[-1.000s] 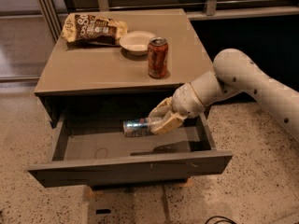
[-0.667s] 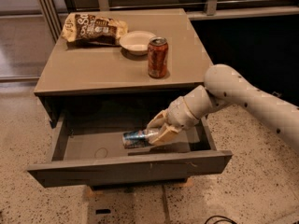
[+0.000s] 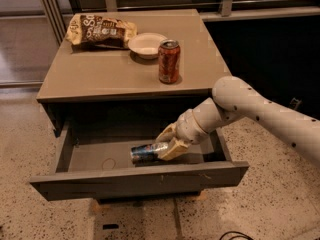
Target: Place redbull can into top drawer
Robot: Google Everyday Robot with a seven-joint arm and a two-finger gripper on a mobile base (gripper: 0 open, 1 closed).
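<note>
The redbull can (image 3: 146, 152) is slim, silver and blue, and lies on its side inside the open top drawer (image 3: 140, 181), low near the grey floor. My gripper (image 3: 167, 145) reaches down into the drawer from the right and is shut on the can's right end, with tan fingers (image 3: 174, 149) above and below it. The drawer is pulled well out from under the grey table (image 3: 100, 76).
On the table stand a wider orange-red soda can (image 3: 169, 61), a white bowl (image 3: 147, 45) and a brown chip bag (image 3: 101, 30). My white arm (image 3: 260, 111) comes in from the right. Speckled floor surrounds the table; dark wall and rails lie behind.
My gripper has carried the can lower and leftward, deeper into the drawer, closer to its floor and front panel.
</note>
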